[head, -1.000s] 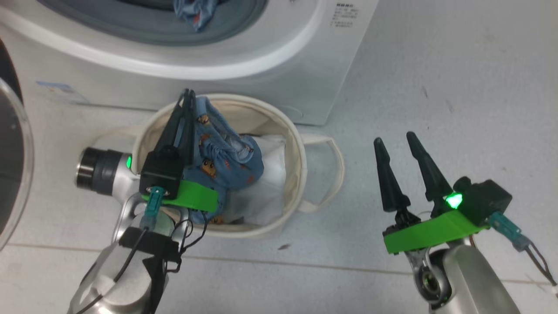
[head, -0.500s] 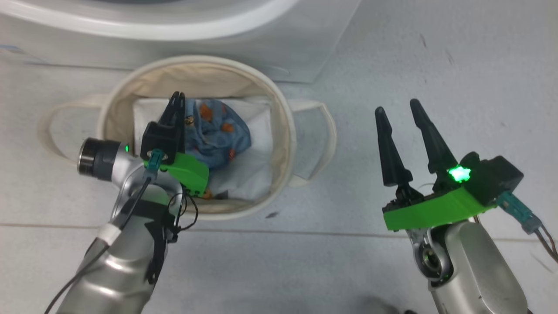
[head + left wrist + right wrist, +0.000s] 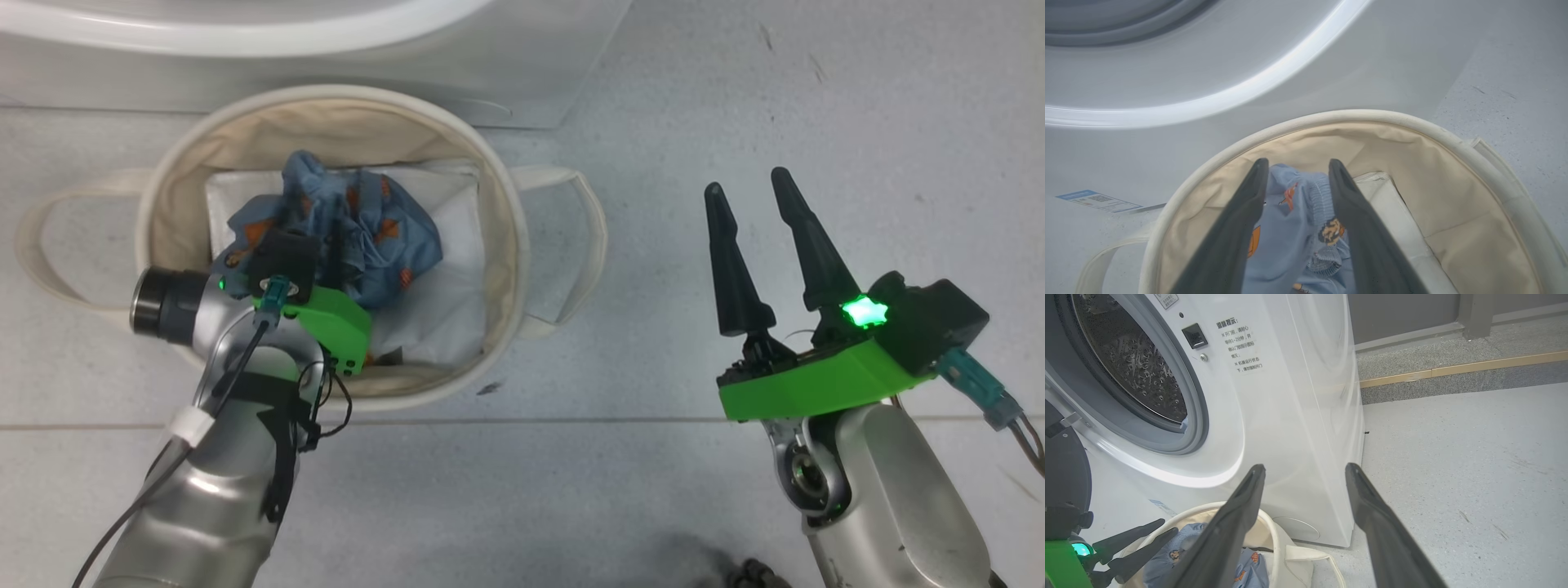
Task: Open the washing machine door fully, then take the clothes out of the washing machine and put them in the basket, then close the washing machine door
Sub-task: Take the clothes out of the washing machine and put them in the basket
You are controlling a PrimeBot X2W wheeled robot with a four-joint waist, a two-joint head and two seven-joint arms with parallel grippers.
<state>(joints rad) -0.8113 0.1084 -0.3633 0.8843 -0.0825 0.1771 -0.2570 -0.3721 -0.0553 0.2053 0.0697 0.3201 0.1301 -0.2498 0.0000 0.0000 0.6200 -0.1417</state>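
Ok, change over the last second: left gripper (image 3: 1294, 171) had its fingers pinched together with the clothes (image 3: 371, 229) hanging at rim height. Now it's down inside the basket (image 3: 326, 92) and the fingers (image 3: 1237, 228) have parted. The head camera also tilted down in between, so the frame shift isn't the basket moving.

Left wrist view: clear gap between the two fingers, with blue printed fabric bunched in it and touching both inner faces. That looks like a release under way, not a grip. The garment's weight seems to rest on the white sheet (image 3: 457, 269) lining the basket.

Position, head view: the bundle sits about mid-basket, slightly toward 10 o'clock. The left arm enters over the rim from 7 o'clock. The washing machine (image 3: 1290, 416) is at 12 o'clock of the basket, just beside it.

Right gripper (image 3: 747, 181) is at 3 o'clock of the basket, well apart, over bare floor, fingers spread wide and holding nothing.

Task read: this piece is delivered. A blue sliver (image 3: 1184, 424) shows at the drum gasket, possibly more clothes, so unloading probably isn't finished and the door isn't closed yet.
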